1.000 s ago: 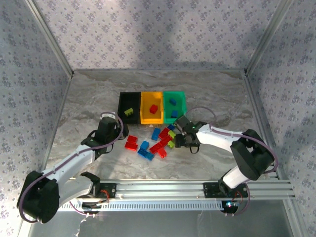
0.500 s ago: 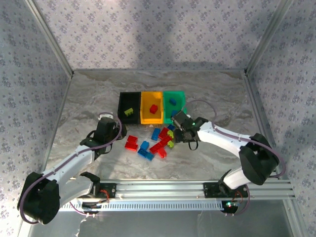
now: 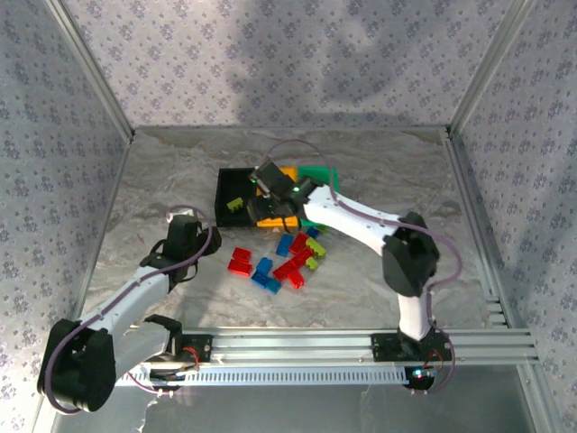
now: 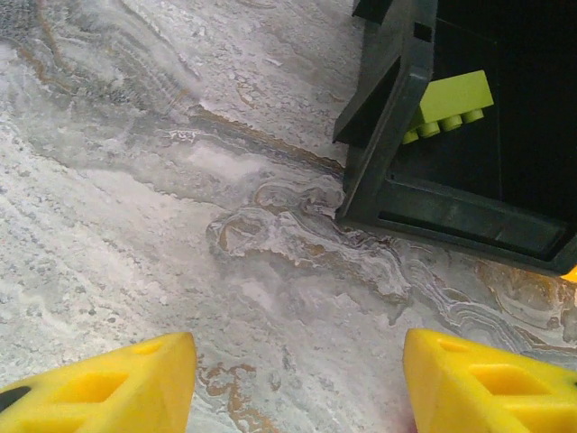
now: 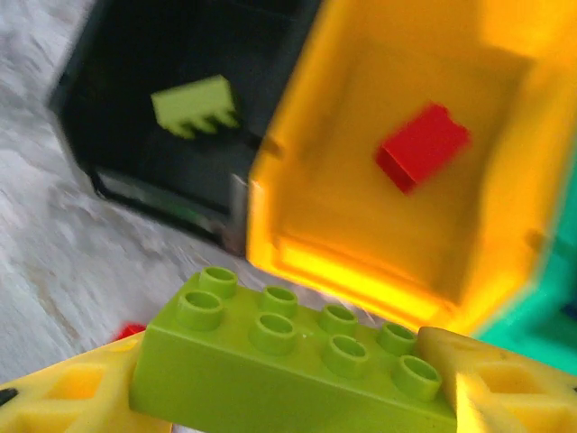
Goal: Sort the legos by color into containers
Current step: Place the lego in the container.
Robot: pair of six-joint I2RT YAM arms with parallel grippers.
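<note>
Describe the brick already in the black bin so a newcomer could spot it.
Start at the row of three bins mid-table; the black bin is its left end. Inside lies one lime green brick, bright against the dark floor. The neighbouring yellow bin holds a red brick instead.

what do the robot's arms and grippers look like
Both the left arm and right arm have white rounded links, bulky black joint housings and a thin purplish cable looping alongside. The left gripper and right gripper each have chunky yellow plastic fingers with recessed rectangular pockets.
</note>
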